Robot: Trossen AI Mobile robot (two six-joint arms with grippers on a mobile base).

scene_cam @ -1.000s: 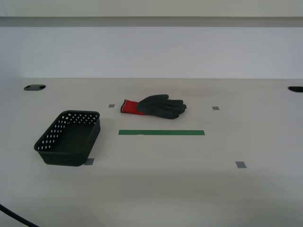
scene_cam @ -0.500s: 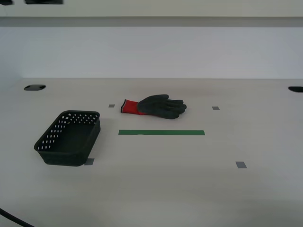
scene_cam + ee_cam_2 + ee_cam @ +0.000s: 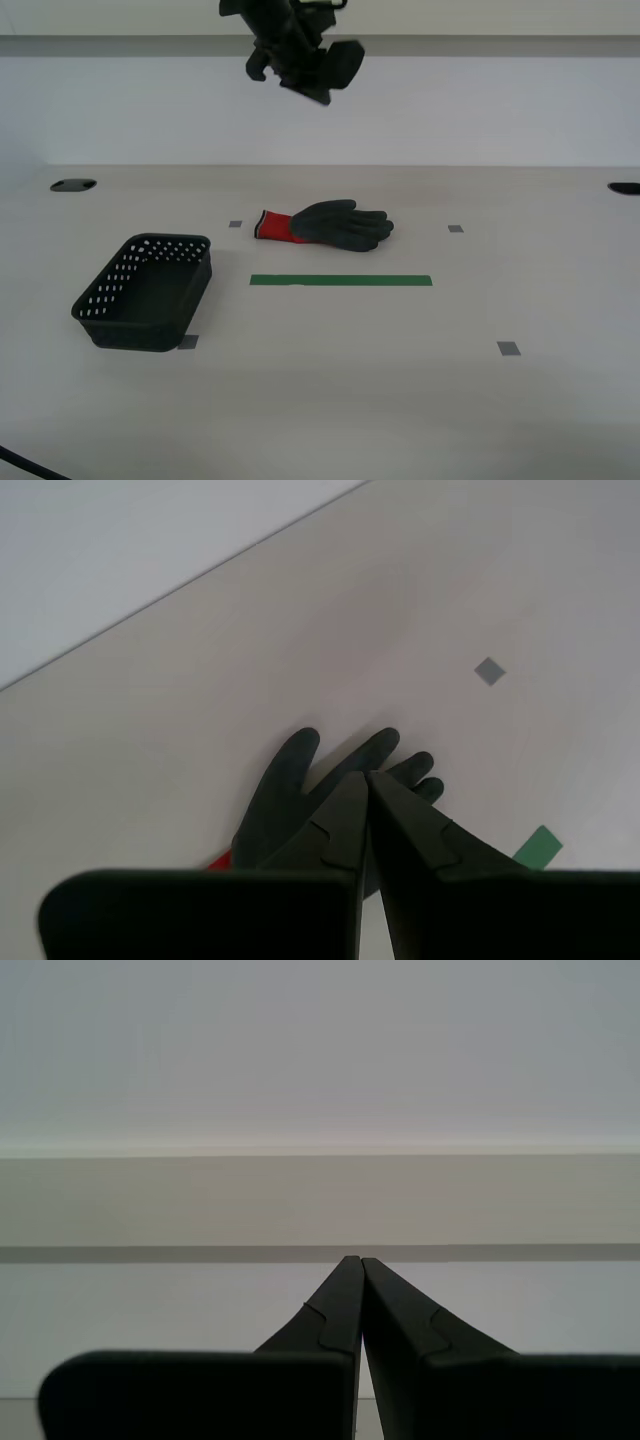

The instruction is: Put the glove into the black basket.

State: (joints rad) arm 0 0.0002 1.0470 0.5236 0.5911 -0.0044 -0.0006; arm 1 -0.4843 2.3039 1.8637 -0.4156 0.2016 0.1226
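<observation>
Pale table [image 3: 400, 400] with green tape strip [image 3: 341, 281], plain white wall [image 3: 480, 110] behind; both pincers closed, empty.

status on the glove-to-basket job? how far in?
Done: nothing yet. The glove lies flat on the table, beyond the green tape strip, and the black basket holds nothing. In hand: my second gripper hangs above the glove with its jaws shut and empty; an arm shows high in the exterior view. Left: open, descend, grasp, carry, release into the basket.
</observation>
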